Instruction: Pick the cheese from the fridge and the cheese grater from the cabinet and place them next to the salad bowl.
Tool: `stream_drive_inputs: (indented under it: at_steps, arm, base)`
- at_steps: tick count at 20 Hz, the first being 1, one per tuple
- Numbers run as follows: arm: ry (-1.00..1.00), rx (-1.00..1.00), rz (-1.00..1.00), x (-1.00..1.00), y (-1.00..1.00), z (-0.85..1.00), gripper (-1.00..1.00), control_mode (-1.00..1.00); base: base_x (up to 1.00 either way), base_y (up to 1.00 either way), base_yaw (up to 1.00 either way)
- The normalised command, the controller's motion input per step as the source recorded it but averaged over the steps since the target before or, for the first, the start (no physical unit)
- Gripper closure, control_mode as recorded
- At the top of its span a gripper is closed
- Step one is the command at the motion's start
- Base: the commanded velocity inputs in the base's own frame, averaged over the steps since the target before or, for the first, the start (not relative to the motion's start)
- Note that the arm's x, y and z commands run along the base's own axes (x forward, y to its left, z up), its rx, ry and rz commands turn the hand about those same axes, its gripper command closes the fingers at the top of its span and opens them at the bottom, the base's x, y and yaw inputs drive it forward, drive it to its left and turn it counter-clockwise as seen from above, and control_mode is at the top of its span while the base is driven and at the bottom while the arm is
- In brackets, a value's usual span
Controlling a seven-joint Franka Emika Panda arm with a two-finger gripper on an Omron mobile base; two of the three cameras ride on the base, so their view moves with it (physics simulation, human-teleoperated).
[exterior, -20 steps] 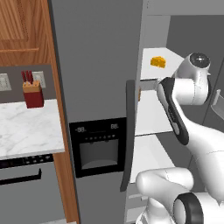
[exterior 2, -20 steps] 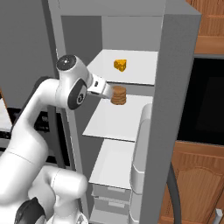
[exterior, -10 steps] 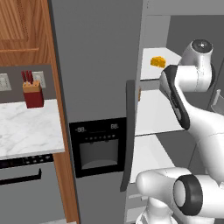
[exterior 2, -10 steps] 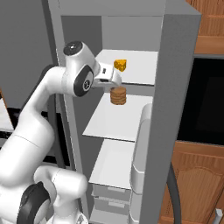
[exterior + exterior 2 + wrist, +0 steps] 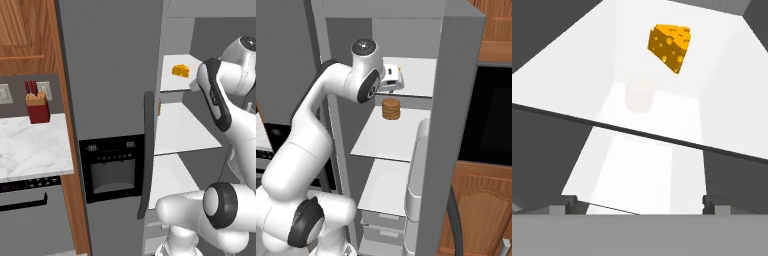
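The grey fridge (image 5: 110, 75) stands with its door open, showing white shelves. The yellow-orange cheese (image 5: 180, 70) wedge lies on the upper shelf, toward the back. In the hand view the cheese (image 5: 671, 46) is ahead and above the shelf's front edge. My gripper (image 5: 639, 204) is open, its fingertips (image 5: 566, 202) wide apart and short of the wedge, holding nothing. From the right base, the gripper (image 5: 394, 80) is level with the upper shelf and covers the cheese. The grater, cabinet shelf and salad bowl are out of view.
A stack of brown round discs (image 5: 390, 108) sits on the middle shelf, below my hand. The fridge's dark handle (image 5: 148, 150) and dispenser panel (image 5: 112, 167) face forward. A red knife block (image 5: 37, 106) stands on the marble counter (image 5: 30, 150). A black oven (image 5: 493, 115) is right of the fridge.
My arm has lifted the hand from the middle shelf, by the brown stack, up to the upper shelf, toward the cheese. The cheese and stack have not moved.
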Motion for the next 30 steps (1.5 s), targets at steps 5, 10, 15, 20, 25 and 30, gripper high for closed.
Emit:
stream_drive_inputs:
  at_steps: [5,10,15,20,25,30]
  arm:
    - [0.05,0.00,0.08,0.42,-0.01,0.09,-1.00,-1.00]
    - [0.07,0.00,0.00,0.36,0.00,0.08,-1.00,-1.00]
    - [0.06,0.00,0.00,0.41,0.00,0.00,-1.00,-1.00]
    - [0.04,0.01,0.00,0.35,-0.05,0.00,-1.00,-1.00]
    - [0.00,0.07,0.00,0.19,-0.04,-0.08,-1.00,-1.00]
    - [-0.04,0.13,0.00,0.05,-0.06,-0.16,-1.00,-1.00]
  base:
    - [0.00,0.00,0.00]
    - [0.00,0.00,0.00]
    - [0.00,0.00,0.00]
    - [0.00,0.00,0.00]
    - [0.00,0.00,0.00]
    - [0.00,0.00,0.00]
